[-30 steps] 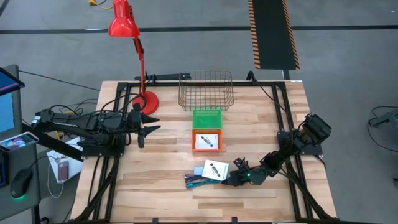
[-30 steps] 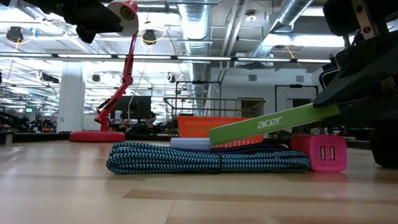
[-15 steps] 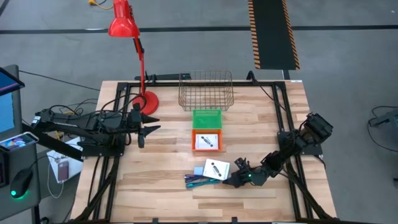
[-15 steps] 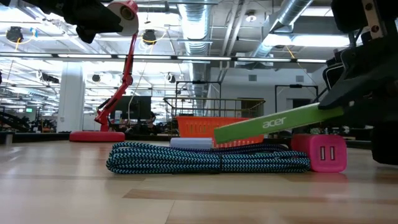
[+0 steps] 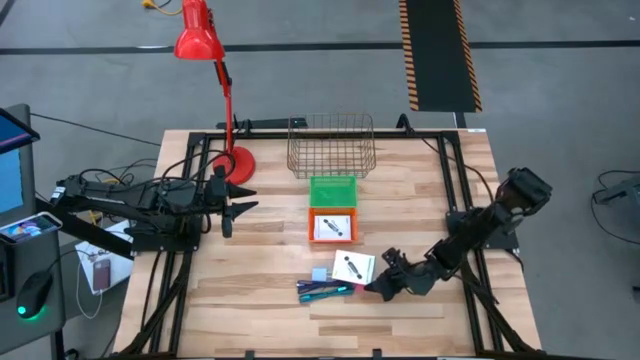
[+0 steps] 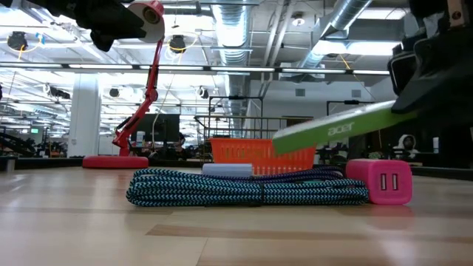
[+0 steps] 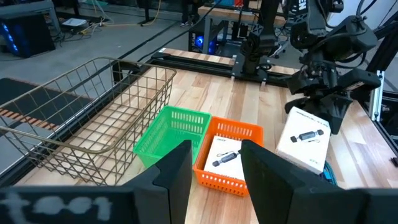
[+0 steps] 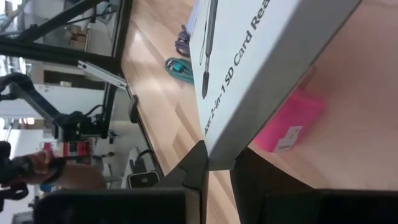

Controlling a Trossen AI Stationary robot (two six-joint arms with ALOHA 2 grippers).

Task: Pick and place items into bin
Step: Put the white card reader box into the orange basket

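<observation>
Wooden table [image 5: 420, 185] boards fill the middle of the room, with grey floor all around. At the far edge stands a wire basket [image 5: 331, 146], and a red lamp [image 5: 212, 75] stands beside it. Next come a green basket [image 5: 333, 190] and an orange basket [image 5: 334, 227] with a white box lying in it.

On the left side the left gripper [image 5: 236, 198] waits above the table, its fingers spread apart and holding nothing.

Near the front, the right gripper [image 5: 378, 286] pinches the edge of a white box [image 5: 353, 268] and holds it tilted up off the table. Under and beside the box lie a braided cable [image 6: 244, 187], a pink plug [image 6: 382, 181] and a small grey pad [image 5: 319, 273].
</observation>
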